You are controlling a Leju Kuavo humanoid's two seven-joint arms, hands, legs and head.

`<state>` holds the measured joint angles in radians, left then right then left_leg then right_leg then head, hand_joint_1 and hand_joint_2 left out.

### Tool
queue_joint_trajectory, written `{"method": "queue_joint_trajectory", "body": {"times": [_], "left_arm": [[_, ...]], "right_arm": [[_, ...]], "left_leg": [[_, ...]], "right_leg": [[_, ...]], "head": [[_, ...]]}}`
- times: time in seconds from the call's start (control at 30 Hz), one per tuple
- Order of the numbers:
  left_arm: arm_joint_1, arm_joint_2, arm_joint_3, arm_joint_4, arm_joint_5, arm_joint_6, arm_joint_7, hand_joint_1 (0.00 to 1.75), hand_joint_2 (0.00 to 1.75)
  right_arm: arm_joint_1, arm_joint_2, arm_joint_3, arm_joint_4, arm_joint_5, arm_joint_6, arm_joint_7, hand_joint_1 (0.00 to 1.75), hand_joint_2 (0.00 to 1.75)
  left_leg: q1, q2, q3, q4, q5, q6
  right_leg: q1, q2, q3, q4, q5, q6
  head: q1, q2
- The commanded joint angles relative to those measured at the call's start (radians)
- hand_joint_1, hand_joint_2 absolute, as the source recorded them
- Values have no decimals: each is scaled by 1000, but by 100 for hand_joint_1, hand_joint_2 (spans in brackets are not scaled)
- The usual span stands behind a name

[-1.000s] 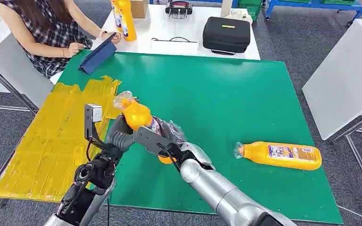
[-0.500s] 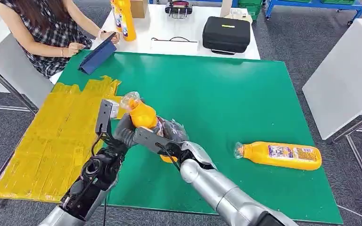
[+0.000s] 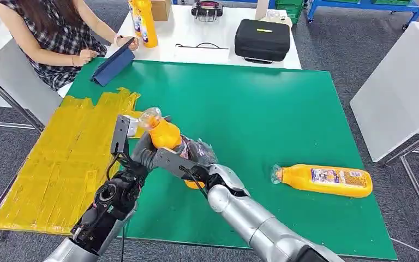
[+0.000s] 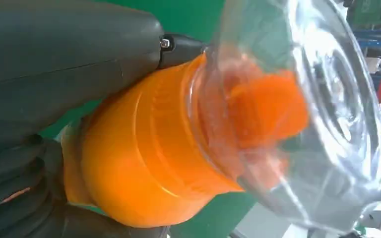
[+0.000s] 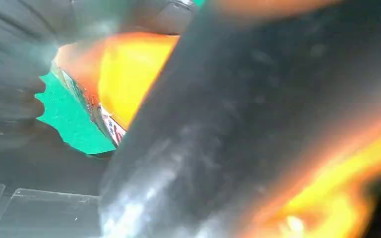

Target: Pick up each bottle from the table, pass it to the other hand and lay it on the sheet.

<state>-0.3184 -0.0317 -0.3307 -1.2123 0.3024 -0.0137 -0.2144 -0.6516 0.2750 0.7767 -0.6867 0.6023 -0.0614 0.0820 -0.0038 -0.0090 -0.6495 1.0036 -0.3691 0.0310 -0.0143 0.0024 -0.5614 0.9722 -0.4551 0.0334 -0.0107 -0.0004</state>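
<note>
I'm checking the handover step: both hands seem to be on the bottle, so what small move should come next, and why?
Probably the right hand should let go. The left hand already grips the orange bottle near its neck, and the yellow sheet lies on the left hand's side, so the left can carry it over.

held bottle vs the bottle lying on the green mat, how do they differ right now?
The held bottle is up off the mat, tilted with its clear cap toward the yellow sheet; the lying bottle rests flat on the green mat, cap pointing left. The held one is gripped by both the left hand and the right hand, which hide its label; the lying one is untouched, label showing. Both are orange with clear caps.
</note>
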Motion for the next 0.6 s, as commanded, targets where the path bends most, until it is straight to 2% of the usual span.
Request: {"method": "queue_joint_trajectory", "body": {"times": [0.03, 0.6], "left_arm": [[-32, -26, -33, 43, 116, -97, 29, 175, 175], [-10, -32, 6, 25, 234, -136, 35, 175, 175]], "right_arm": [[-17, 25, 31, 8, 16, 38, -14, 175, 175], [3, 14, 19, -13, 29, 20, 0, 175, 175]], "left_leg": [[0, -1, 4, 0, -2, -2], [1, -1, 4, 0, -3, -2]], "right_leg": [[1, -1, 4, 0, -3, -2], [1, -2, 5, -1, -3, -2]], "head": [[0, 0], [0, 0]]}}
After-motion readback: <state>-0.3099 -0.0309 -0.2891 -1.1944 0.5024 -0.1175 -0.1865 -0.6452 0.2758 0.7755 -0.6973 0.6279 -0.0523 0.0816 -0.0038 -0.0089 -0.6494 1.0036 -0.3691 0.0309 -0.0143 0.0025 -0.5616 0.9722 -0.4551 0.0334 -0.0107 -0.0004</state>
